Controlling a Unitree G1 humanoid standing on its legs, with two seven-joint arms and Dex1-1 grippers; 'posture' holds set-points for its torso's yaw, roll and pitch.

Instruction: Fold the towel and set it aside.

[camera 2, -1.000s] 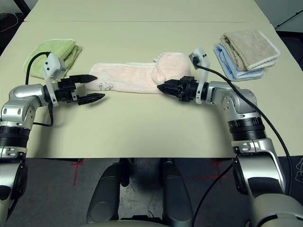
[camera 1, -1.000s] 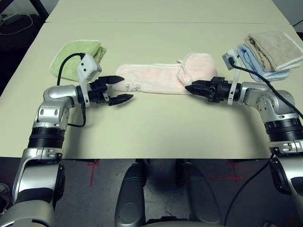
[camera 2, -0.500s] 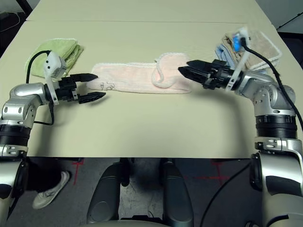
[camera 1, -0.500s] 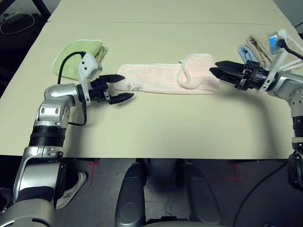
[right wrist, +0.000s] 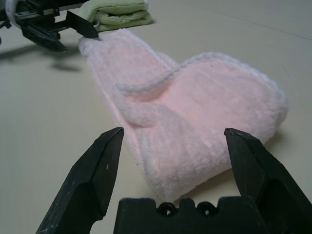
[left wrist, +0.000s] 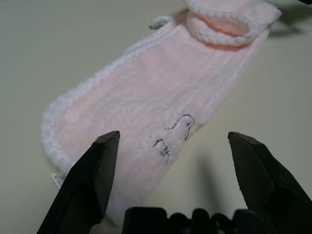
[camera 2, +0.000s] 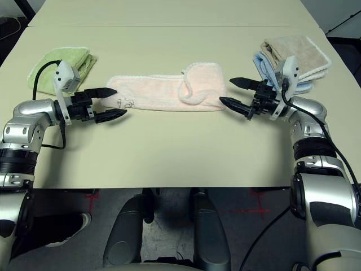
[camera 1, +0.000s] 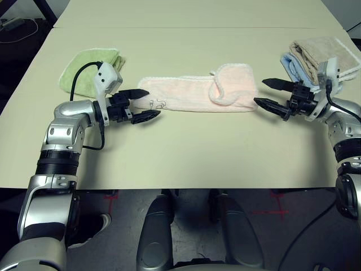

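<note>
Left eye view, pink towel (camera 1: 194, 95) lying in a long strip mid-surface (camera 1: 186, 152), right end doubled over, left gripper (camera 1: 142, 105) spread at one end, right gripper (camera 1: 272, 93) spread at the other, neither holding it.

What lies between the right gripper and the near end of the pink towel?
Nothing: only bare table separates the open right gripper from the pink towel. The left eye view shows that narrow gap, and the right wrist view too.

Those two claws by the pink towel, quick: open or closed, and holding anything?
Left gripper: open, holding nothing, at one end of the towel.
Right gripper: open, holding nothing, at the towel's other end.
</note>
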